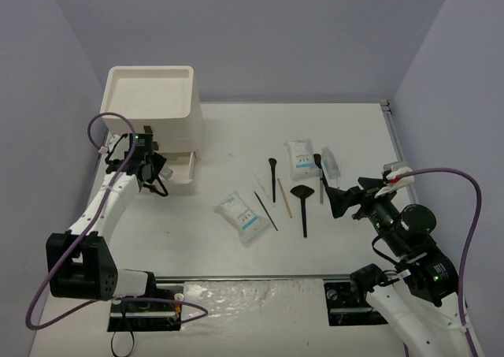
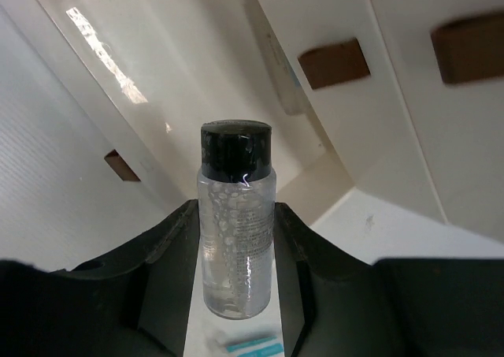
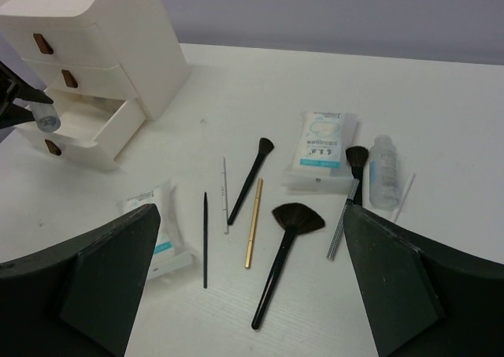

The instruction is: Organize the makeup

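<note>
White tabletop (image 1: pixel 236 251) between pale purple walls, with the 3-drawer box (image 1: pixel 150 97) at far left. My left hand (image 1: pixel 151 170) sits beside the box, clenched around a small bottle (image 2: pixel 236 239), at the left end of the pulled-out bottom drawer (image 3: pixel 98 124). The bottle's long axis runs along my fingers, cap leading toward the drawer's white inside. I judge the drop needs only a short reach forward, though I can't tell whether the bottle is already over the drawer floor. It is clear plastic holding bubbly liquid, with a glossy black cap.

Further right the rest of the makeup lies loose: a near packet (image 1: pixel 242 215), thin sticks, slim brushes, a fan brush (image 1: pixel 303 203), a far packet (image 1: pixel 300 158) and a second bottle (image 1: pixel 330 165). My right hand (image 1: pixel 340 199) hovers at their right end, released wide and empty, the nearer hand to them.
</note>
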Available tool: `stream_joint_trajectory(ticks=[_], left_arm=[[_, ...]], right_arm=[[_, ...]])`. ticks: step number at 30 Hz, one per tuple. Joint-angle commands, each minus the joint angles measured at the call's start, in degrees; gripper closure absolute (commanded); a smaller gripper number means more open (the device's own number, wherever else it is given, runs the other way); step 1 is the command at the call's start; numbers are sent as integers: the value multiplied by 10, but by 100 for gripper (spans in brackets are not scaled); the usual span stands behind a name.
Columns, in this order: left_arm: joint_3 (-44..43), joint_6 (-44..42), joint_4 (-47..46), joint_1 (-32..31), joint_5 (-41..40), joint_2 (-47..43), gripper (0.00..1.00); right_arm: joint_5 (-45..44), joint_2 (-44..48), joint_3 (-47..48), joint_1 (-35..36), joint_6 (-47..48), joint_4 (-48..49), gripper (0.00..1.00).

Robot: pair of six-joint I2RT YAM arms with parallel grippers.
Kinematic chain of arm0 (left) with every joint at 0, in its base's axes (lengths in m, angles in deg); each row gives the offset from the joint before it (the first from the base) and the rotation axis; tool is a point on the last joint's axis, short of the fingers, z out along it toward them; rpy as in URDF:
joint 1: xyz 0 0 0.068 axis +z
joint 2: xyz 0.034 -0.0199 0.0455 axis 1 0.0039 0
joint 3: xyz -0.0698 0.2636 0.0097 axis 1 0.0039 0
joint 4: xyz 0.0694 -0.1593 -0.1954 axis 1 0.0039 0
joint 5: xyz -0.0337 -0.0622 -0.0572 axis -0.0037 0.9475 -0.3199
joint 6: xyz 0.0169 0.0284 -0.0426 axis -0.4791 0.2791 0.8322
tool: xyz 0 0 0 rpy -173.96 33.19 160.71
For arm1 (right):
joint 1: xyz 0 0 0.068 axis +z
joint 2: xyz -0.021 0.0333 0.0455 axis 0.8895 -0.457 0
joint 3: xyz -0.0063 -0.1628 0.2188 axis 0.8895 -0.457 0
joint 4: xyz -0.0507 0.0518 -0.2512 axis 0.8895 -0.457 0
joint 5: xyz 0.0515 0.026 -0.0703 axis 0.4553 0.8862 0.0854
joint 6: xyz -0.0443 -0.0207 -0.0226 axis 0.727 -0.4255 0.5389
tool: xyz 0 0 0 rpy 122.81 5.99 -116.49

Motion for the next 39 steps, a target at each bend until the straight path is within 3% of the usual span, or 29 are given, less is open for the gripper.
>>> stream_joint_trajectory(ticks=[1,5,11,17,23,26,32,39], left_arm=[[-62,17,-69,39,35,39,91],[-68,18,-75,65,38,67,78],[-67,5,-95,80,52,85,42],[-98,-28,-84,82,81,93,22],[-123,-100,-37,84,108,61,11],[-149,-192,41,84,137,30,5],[-110,-323,100,74,229,-47,3],[-10,-445,93,-2,233,-124,3]], right_arm=[[-27,-35,23,3,-21,23,0],[-39,-63,33,3,-29,14,0],[-66,-88,36,3,-39,14,0],[-99,-198,54,3,-79,11,0],[-123,-333,91,0,-89,21,1],[-131,-406,107,-18,-74,55,4],[-16,-514,129,-128,-14,108,27],[8,-637,162,-181,54,148,38]])
